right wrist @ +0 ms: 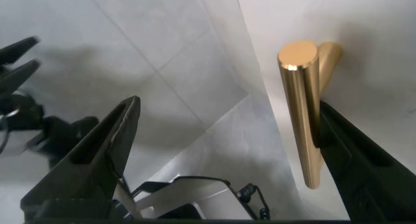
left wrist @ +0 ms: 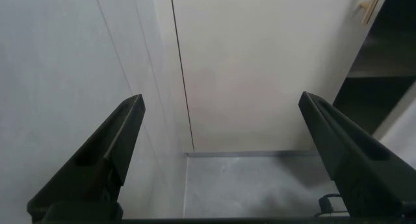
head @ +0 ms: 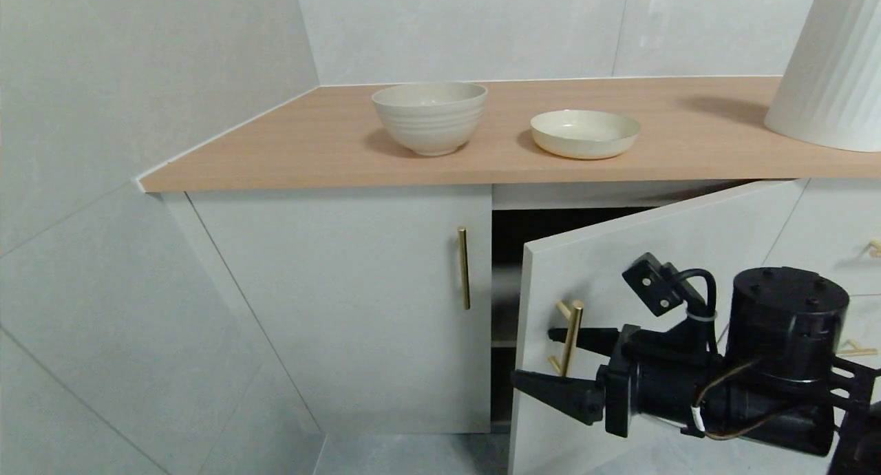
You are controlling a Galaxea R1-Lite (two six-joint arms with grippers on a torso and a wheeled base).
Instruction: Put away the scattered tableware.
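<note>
A cream ribbed bowl [head: 430, 115] and a shallow cream dish [head: 585, 133] stand side by side on the wooden countertop [head: 289, 144]. Below them the right cabinet door [head: 661, 255] is swung partly open. My right gripper [head: 533, 356] is open at that door, and the gold handle [head: 570, 337] stands between its fingers, close to one finger [right wrist: 351, 159]. In the right wrist view the handle [right wrist: 302, 113] stands upright in the gripper's [right wrist: 227, 107] gap. My left gripper [left wrist: 221, 100] is open and holds nothing, low down and facing the foot of the closed left door [left wrist: 260, 68].
The closed left door has a gold handle [head: 464, 268]. The cabinet opening [head: 508, 255] is dark, with a shelf inside. A tall white ribbed container [head: 833, 62] stands on the counter at the right. Tiled walls close off the left side and the back.
</note>
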